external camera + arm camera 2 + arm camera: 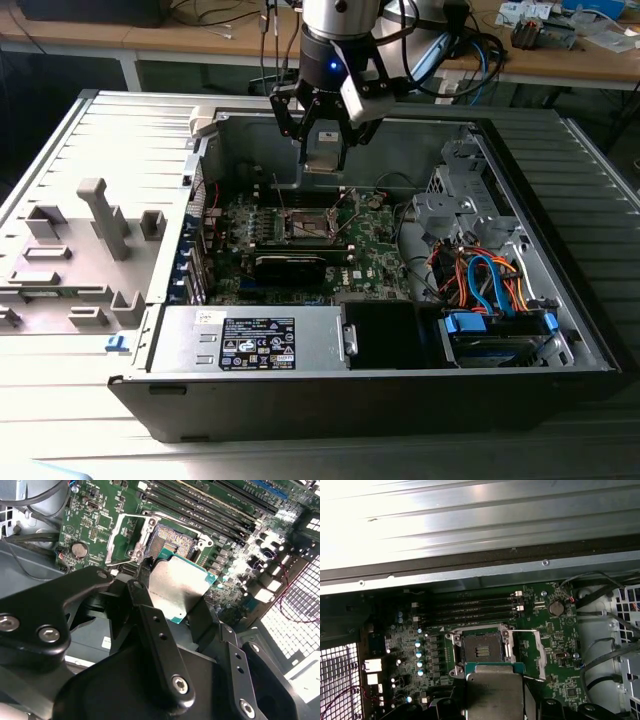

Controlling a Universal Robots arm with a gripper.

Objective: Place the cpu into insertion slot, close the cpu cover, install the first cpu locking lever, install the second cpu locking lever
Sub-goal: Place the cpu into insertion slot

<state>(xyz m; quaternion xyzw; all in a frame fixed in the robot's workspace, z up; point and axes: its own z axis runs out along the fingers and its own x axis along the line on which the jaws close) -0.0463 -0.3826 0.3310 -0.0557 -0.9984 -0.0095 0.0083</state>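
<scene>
Fixtures of grey plastic stand at the exterior view's left, beside the open case. Inside the case, a power supply sits along the near wall, with the green board behind it. Above the board's middle hangs the gripper, its black fingers pinching the cpu by two opposite edges, with the grey metal top turned toward both wrist cameras. The cpu is held in the air, clear of the board and apart from the slot. In the first wrist view the slot lies uncovered just past the cpu's leading edge, its dark contact field showing. The cover is swung open, lying on the side of the slot nearer the round coin cell. At the exterior view's right, orange and blue cables run over a drive.
</scene>
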